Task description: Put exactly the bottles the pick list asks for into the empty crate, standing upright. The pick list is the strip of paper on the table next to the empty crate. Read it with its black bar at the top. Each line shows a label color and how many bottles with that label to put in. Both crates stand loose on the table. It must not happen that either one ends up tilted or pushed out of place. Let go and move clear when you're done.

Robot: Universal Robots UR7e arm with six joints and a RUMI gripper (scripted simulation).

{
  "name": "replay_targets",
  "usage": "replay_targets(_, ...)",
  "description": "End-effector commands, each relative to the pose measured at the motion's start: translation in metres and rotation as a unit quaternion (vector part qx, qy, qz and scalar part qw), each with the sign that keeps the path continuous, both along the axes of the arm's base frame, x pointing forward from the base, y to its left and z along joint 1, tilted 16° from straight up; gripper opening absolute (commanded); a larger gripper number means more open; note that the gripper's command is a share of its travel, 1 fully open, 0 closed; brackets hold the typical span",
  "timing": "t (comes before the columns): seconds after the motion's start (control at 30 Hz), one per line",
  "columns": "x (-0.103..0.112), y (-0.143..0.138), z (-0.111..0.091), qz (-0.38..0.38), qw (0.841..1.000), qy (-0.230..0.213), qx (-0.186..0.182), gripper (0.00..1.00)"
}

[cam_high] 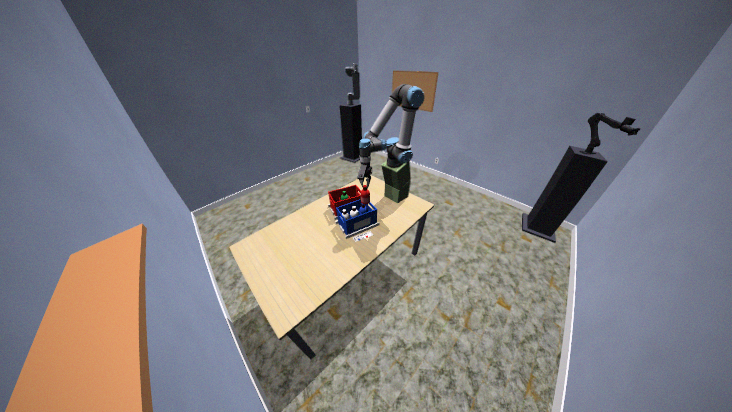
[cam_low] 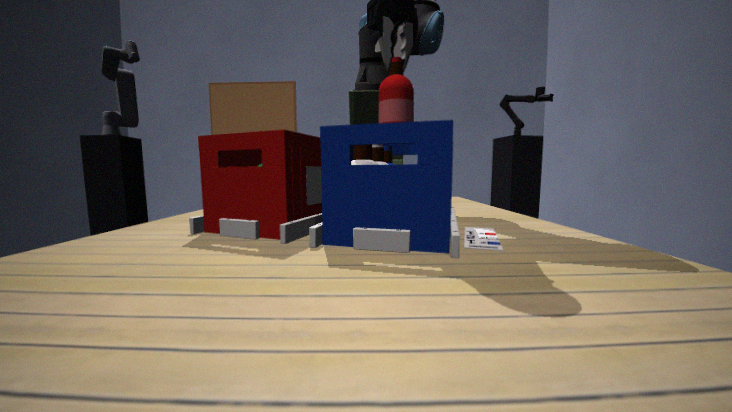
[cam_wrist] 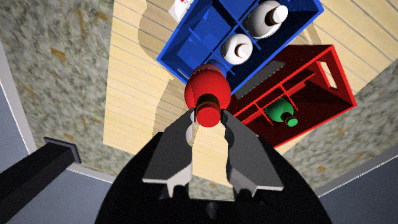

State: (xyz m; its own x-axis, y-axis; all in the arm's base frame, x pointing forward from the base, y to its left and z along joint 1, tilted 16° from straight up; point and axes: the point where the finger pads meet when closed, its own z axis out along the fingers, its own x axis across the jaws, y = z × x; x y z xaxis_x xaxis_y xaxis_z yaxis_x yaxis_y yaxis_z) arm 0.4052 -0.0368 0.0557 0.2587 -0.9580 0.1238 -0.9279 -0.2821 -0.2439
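My gripper is shut on the neck of a red bottle, which hangs upright over the blue crate's end nearest the robot. The blue crate holds two white bottles and a blue bottle, which the red bottle mostly hides in the wrist view. The red crate holds a green bottle. The pick list lies beside the blue crate; red and blue marks show, its numbers are too small to read.
The two crates stand close together, with low grey strips around their bases. Raised divider walls split the crates into compartments. The robot's green pedestal stands at the table's far end.
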Motion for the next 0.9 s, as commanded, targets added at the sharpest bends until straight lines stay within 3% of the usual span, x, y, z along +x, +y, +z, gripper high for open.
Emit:
replay_targets(0.0, 0.005, 0.008, 0.001, 0.000, 1.000, 0.000, -0.001, 0.00)
replay_targets(0.87, 0.025, 0.047, 0.005, 0.000, 1.000, -0.001, -0.001, 0.00)
